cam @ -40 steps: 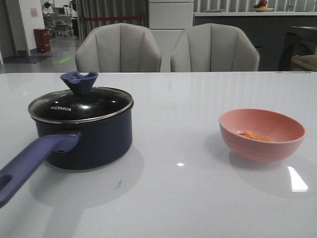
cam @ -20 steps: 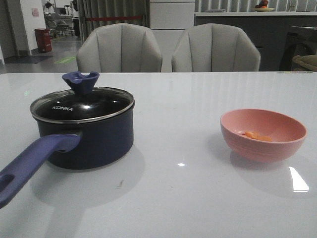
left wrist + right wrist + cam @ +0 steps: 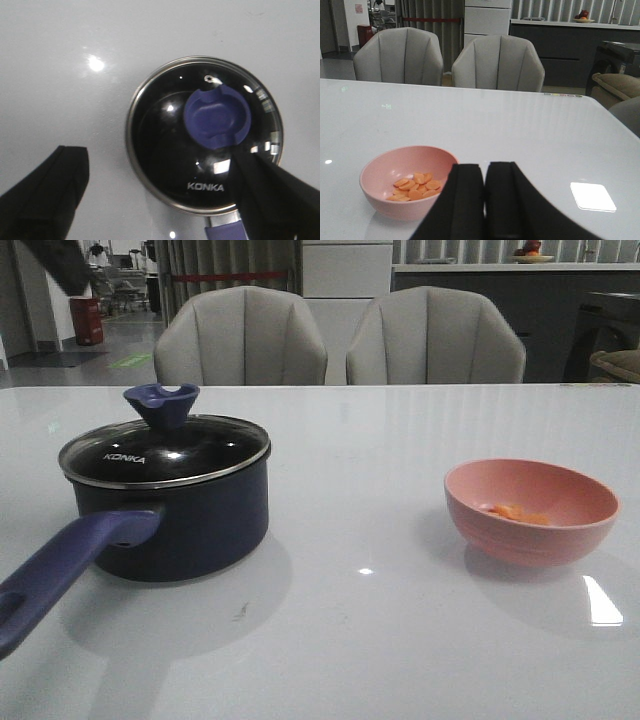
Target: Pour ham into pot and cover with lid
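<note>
The dark navy pot (image 3: pixel 185 530) stands at the table's left, its purple-blue handle (image 3: pixel 70 565) reaching toward the front edge. The glass lid (image 3: pixel 165 452) rests on it, knob (image 3: pixel 160 405) up. In the left wrist view I look straight down on the lid (image 3: pixel 165 135) and knob (image 3: pixel 217 117). My left gripper (image 3: pixel 157 152) hangs open above it, holding nothing, one finger (image 3: pixel 45 195) off the pot's side. Orange ham (image 3: pixel 518 512) chunks lie in the pink bowl (image 3: pixel 530 540) at right. My right gripper (image 3: pixel 484 167) is shut and empty, beside the bowl (image 3: pixel 375 200) of ham (image 3: pixel 415 185).
Two grey chairs (image 3: pixel 240 340) (image 3: pixel 435 340) stand behind the table's far edge. A dark blurred shape (image 3: pixel 60 265) shows in the front view's upper left corner. White tabletop (image 3: pixel 360 490) lies between pot and bowl.
A dark blurred shape has come into the upper left corner of the front view. Pot, lid and bowl stay where they were.
</note>
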